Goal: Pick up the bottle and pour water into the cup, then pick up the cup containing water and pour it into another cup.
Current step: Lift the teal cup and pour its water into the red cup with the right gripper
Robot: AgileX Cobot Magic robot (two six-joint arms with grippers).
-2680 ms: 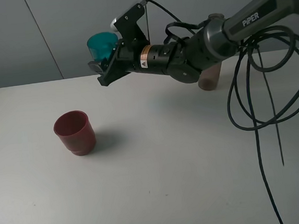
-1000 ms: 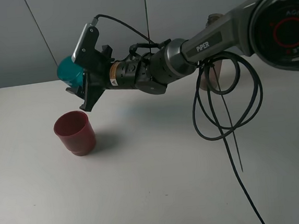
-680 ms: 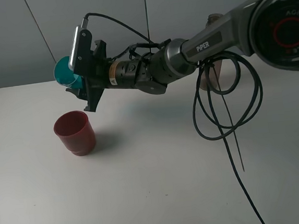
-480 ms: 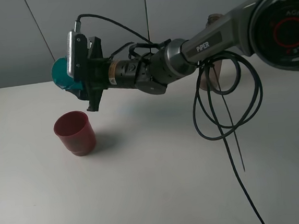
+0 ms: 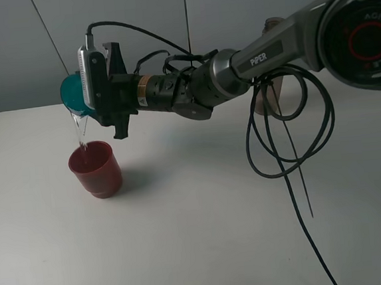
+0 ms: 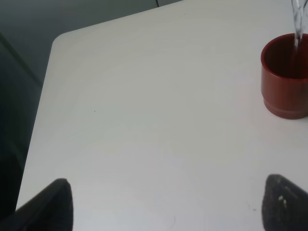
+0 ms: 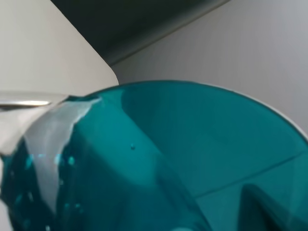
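Water (image 5: pixel 81 131) is streaming from the teal cup (image 5: pixel 71 93), clamped tipped in your right gripper (image 5: pixel 91 91), into the red cup (image 5: pixel 95 168) on the table (image 5: pixel 203 215). Hold the tilt until empty. Your left gripper's fingertips (image 6: pixel 53 202) stand spread, empty.

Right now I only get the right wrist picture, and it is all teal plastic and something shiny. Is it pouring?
Observer: Yes. The high view shows the right gripper holding the teal cup tipped on its side, a thin stream of water falling from its rim.
Operator: Falling where?
Observer: Into the red cup standing on the table right below; the left wrist view shows the stream entering its mouth.
Operator: And the bottle?
Observer: The bottle stands at the back of the table, mostly hidden behind the arm.
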